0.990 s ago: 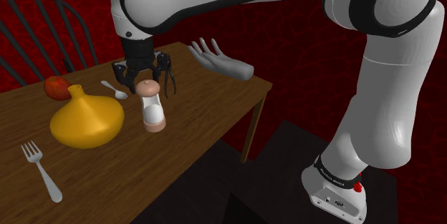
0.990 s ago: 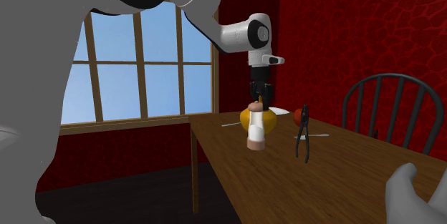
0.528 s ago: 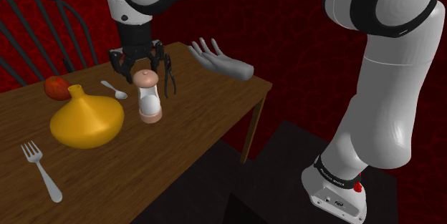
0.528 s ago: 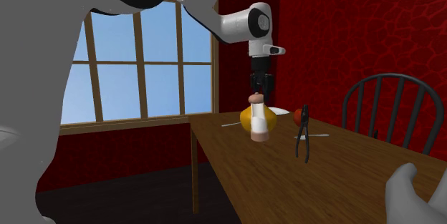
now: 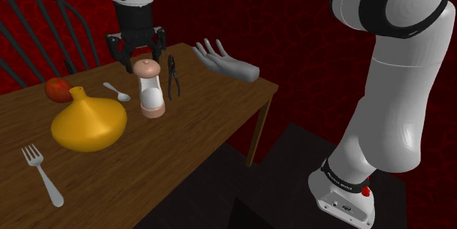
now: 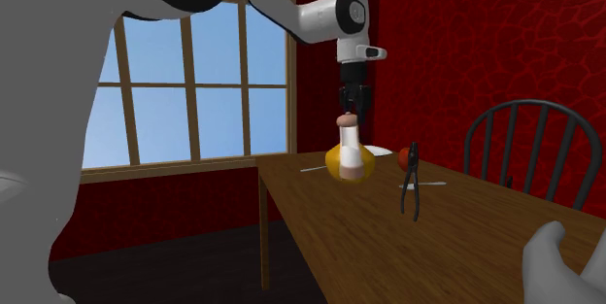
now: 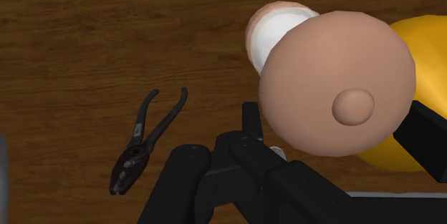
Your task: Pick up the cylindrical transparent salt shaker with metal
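Observation:
The salt shaker (image 5: 150,88) has a rounded pinkish-tan cap, a pale body and a tan base. It hangs upright a little above the wooden table (image 5: 198,129), between the yellow pot and the black pliers. My black gripper (image 5: 139,61) comes down from above and is shut on the shaker's cap. In the second exterior view the shaker (image 6: 348,152) hangs under the gripper (image 6: 349,116), in front of the yellow pot. In the wrist view the cap (image 7: 337,79) sits between my gripper's (image 7: 337,122) two fingers.
Black pliers (image 5: 173,77) lie just beside the shaker. A yellow pot (image 5: 88,121), spoon (image 5: 117,91), red apple (image 5: 58,88) and fork (image 5: 40,173) sit towards the shoulder view's left. A grey model hand (image 5: 223,63) rests at the table's far corner. A chair (image 5: 44,15) stands behind.
The gripper has risen with the shaker in it. The shaker has left the tabletop and drifted slightly towards the far edge.

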You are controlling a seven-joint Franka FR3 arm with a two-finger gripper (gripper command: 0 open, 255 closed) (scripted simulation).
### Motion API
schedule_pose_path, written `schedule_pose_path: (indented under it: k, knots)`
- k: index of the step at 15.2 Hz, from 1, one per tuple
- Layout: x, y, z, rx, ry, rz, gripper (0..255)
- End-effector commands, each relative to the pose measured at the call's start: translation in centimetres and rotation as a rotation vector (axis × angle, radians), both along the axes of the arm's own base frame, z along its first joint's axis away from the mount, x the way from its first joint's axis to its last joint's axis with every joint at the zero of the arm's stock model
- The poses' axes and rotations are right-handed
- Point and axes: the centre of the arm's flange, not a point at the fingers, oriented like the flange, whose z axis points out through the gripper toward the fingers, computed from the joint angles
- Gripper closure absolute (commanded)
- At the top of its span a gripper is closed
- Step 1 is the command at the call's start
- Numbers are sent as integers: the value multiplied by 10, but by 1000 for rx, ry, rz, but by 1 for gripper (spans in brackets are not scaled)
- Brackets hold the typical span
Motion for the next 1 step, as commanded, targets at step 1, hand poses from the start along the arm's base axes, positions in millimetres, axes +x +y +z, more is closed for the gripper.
schedule_pose_path:
  k: [1]
  knots:
    - [0,0,3,0,0,0,255]
